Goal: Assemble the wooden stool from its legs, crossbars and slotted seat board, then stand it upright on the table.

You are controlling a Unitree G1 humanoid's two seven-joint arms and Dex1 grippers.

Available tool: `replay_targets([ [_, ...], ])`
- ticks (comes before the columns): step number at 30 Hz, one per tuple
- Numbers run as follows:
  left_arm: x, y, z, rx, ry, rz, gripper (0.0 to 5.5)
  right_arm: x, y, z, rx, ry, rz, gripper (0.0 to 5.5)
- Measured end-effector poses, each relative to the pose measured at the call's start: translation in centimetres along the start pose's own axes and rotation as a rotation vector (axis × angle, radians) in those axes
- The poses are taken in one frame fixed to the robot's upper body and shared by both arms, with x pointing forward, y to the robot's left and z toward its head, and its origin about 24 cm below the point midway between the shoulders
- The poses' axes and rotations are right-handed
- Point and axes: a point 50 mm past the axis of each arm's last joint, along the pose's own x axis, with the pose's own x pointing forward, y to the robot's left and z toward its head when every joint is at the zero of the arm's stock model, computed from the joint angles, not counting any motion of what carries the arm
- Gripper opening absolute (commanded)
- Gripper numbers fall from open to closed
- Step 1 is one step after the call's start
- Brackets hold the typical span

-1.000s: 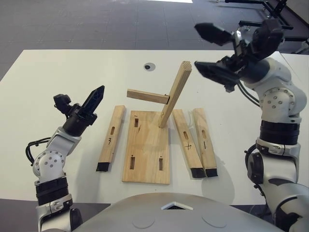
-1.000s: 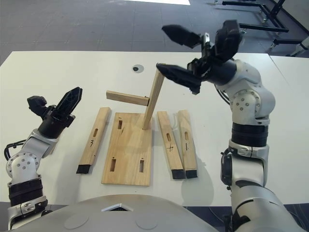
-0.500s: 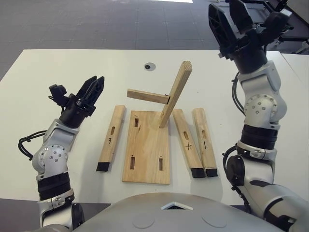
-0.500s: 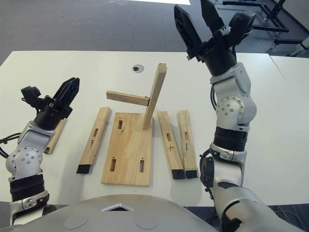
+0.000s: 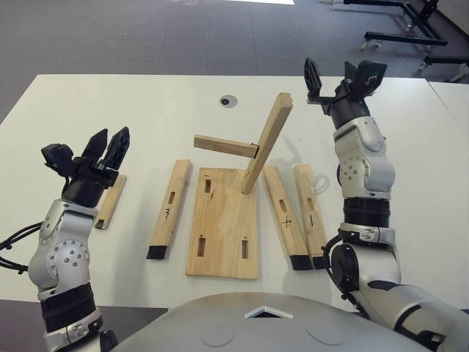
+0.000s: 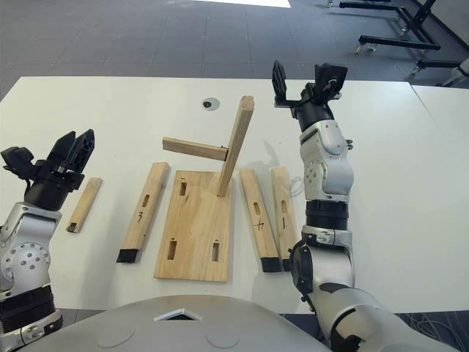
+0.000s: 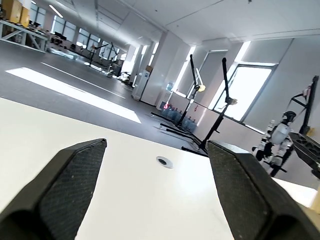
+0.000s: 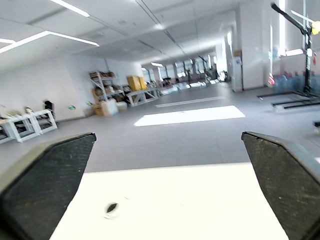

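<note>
Checking in from the remote desk. The seat board lies flat mid-table. One leg is stuck in its far right slot, leaning to the right rather than plumb. A crossbar is plugged into that leg and pokes out to the left above the board's far edge.

Three more legs lie flat with their dark caps at the near ends. There's a loose leg just left of the board and the right pair side by side just right of it. A short crossbar lies well left, just beside the left jaws, which are spread apart and empty. The right jaws are up over the far right of the table, also wide apart with nothing in them.

Handling-wise, these look like plain wood sticks, so I'd guess light, rigid and nothing to crush. The faces look smooth though, so a skewed pinch could let one twist out. I'd take the short crossbar across its narrow width near the middle, leaving both ends free for the slots. Same for the legs, but keep off the slot holes. The leaning leg looks loose in its joint, so a bump might tip it.
</note>
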Motion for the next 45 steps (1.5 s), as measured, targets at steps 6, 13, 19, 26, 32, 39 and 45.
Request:
replay_targets([
  [6, -4.1, 1.5, -1.5, 0.186, 0.226, 0.188, 3.65, 0.0, -0.1, 0.2, -0.036, -0.032, 0.001, 5.38],
  [13, -6.6, 2.9, -2.4, 0.195, 0.324, 0.308, 3.65, 0.2, 0.8, 0.3, -0.128, -0.076, -0.003, 5.38],
  [19, -7.7, 2.9, -4.0, 0.172, 0.5, 0.296, 3.65, 0.2, 1.0, 0.2, -0.118, -0.069, -0.004, 5.38],
  [26, -7.7, 3.5, -4.7, 0.167, 0.633, 0.3, 2.95, 0.2, 2.6, 0.3, -0.076, -0.074, 0.089, 5.4],
  [32, -7.8, 3.9, -4.5, 0.179, 0.654, 0.315, 2.01, 0.1, 2.6, 0.0, -0.068, -0.054, 0.094, 5.4],
  [39, -7.5, 3.7, -4.8, 0.191, 0.655, 0.312, 1.64, 0.1, 2.5, 0.0, -0.064, -0.051, 0.094, 5.4],
  [45, -6.8, 3.4, -4.9, 0.169, 0.606, 0.313, 2.57, 0.1, 2.4, 0.0, -0.066, -0.049, 0.091, 5.4],
])
